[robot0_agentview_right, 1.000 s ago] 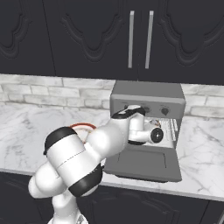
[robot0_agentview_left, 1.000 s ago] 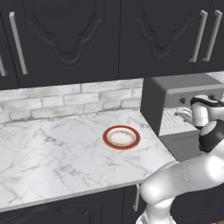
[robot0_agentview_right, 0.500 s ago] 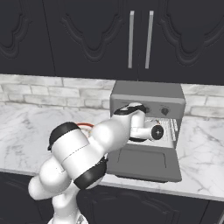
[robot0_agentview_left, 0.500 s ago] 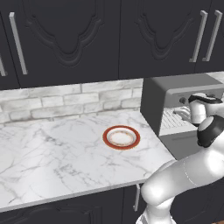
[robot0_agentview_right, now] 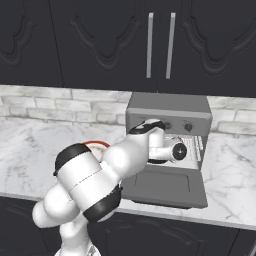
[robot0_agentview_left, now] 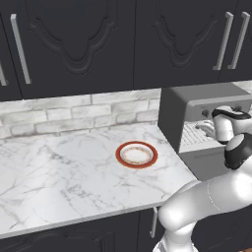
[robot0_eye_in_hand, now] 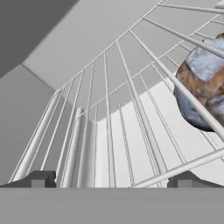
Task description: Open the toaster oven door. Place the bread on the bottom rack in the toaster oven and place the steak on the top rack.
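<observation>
With the toaster oven door (robot0_agentview_right: 167,187) dropped flat, the pincer (robot0_eye_in_hand: 111,178) reaches into the toaster oven (robot0_agentview_right: 169,115), jaws wide and empty, the bread (robot0_eye_in_hand: 204,87) lying behind rack wires.

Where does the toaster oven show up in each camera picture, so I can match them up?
Left base view: the toaster oven sits at the right edge, at the end of the marble counter.
Right base view: it is right of centre, against the brick wall.
Hand view: seen from inside, with its grey wall at upper left.
Shared landmark: the wire rack in its opening.
</observation>
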